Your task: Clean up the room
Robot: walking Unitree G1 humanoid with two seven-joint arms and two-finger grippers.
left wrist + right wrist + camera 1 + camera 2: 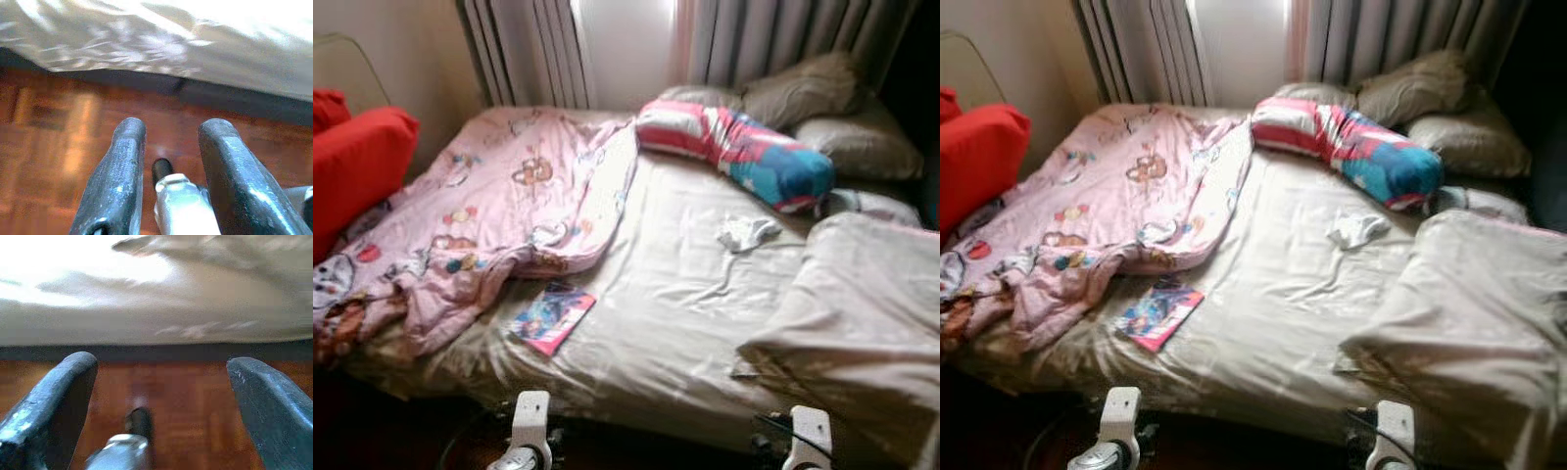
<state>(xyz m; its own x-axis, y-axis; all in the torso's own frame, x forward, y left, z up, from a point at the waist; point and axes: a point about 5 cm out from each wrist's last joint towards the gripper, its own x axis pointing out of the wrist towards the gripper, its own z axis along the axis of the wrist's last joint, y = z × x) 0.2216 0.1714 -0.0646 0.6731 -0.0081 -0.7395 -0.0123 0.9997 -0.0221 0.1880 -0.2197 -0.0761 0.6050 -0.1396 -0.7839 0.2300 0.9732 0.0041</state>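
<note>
Approach step in hand, judged: both tools hang low at the bed's near edge, holding nothing. Left tool fingers stand slightly parted; right tool fingers spread wide. Book lies flat on the sheet just ahead of the left tool, its long axis pointing away and toward the right tool's side. Next move likely requires raising the left tool and reaching forward over it.

It was a bedroom in a home — an unmade bed with a pink cartoon-print quilt, pillows by grey curtains, a bolster — above a wooden parquet floor.
</note>
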